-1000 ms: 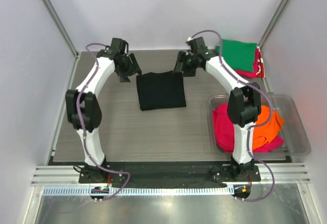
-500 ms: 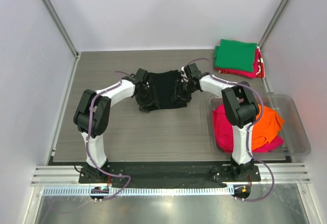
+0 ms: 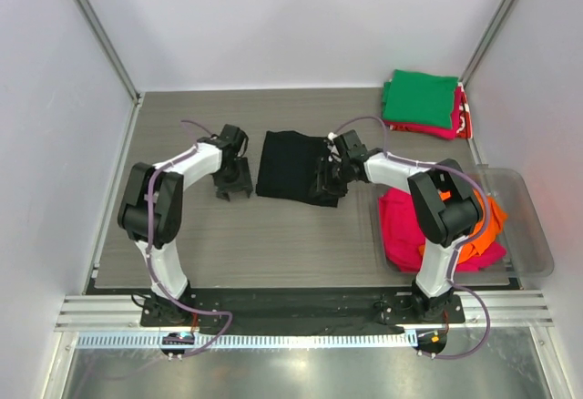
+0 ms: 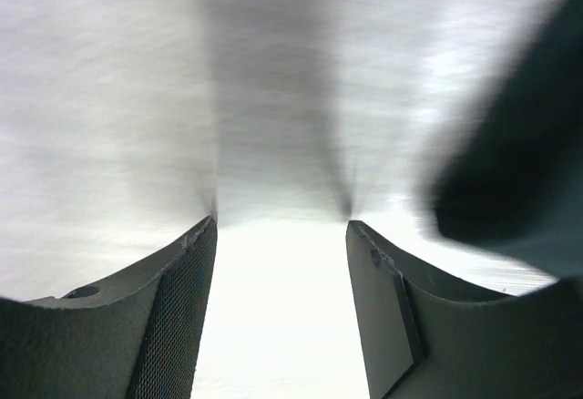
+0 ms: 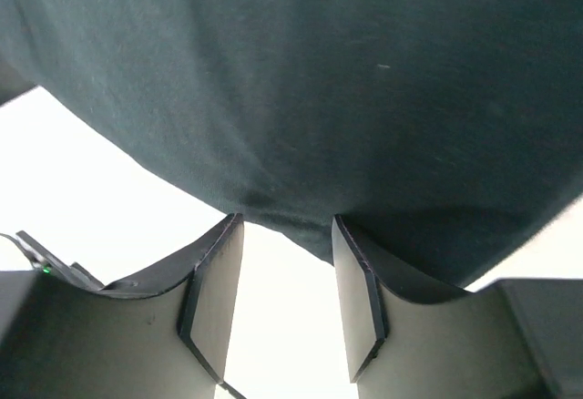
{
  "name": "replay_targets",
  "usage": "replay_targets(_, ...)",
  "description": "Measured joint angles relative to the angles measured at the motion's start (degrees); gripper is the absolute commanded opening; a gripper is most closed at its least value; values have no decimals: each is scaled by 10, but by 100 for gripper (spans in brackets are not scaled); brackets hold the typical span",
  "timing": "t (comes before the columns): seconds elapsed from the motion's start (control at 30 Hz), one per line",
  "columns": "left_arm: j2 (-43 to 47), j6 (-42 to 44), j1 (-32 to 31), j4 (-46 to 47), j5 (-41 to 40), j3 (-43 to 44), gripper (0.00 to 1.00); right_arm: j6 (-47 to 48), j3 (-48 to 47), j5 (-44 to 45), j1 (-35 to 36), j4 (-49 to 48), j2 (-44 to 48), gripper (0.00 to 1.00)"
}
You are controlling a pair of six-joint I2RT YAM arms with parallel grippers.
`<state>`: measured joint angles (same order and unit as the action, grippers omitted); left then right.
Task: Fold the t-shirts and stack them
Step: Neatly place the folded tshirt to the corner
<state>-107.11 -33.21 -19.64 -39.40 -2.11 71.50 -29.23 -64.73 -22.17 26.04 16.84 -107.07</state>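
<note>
The black t-shirt (image 3: 290,167) lies folded as a rough rectangle on the table's middle. My left gripper (image 3: 233,181) is open and empty, on the table just left of the shirt; in the left wrist view (image 4: 281,235) the shirt is a dark blur (image 4: 515,171) at the right. My right gripper (image 3: 329,179) is at the shirt's right edge. In the right wrist view (image 5: 284,228) its jaws stand apart, with the edge of the black cloth (image 5: 319,80) at the fingertips, not clamped. A folded green t-shirt (image 3: 419,97) lies on a folded pink-red one (image 3: 451,127) at the back right.
A clear plastic bin (image 3: 526,200) at the right holds a magenta t-shirt (image 3: 399,226) and an orange one (image 3: 485,219), loosely piled. My right forearm reaches over the bin's left rim. Grey walls close in the table on three sides.
Both grippers came down from the back onto the black shirt's sides. The left one then came off it to the left. The shirt has shifted slightly right.
</note>
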Motion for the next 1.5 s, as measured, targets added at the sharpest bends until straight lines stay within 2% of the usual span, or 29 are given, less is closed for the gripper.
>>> replay_targets(0.07,15,8,12,-17,-16,-17,60,-1,4,10,16,9,8,55)
replay_targets(0.23,101,15,16,-61,-26,-60,61,2,-19,29,53,80,26,74)
replay_targets(0.27,128,17,14,-72,-26,-66,61,5,-33,33,56,99,28,76)
replay_targets(0.3,155,19,13,-83,-26,-68,61,9,-48,37,58,114,31,82)
replay_targets(0.43,260,23,12,-116,-31,-68,61,24,-166,55,32,170,35,89)
replay_targets(0.67,420,23,12,-153,-37,-97,64,40,-287,81,-76,209,23,91)
replay_targets(0.9,544,14,12,-142,-27,-179,66,68,-381,106,-136,247,-97,92)
replay_targets(1.13,580,2,12,-123,-24,-217,65,101,-393,96,-148,279,-181,93)
replay_targets(1.4,577,2,12,-110,-28,-217,65,120,-394,80,-157,282,-211,94)
replay_targets(1.5,575,2,12,-109,-29,-217,65,121,-393,72,-157,276,-212,90)
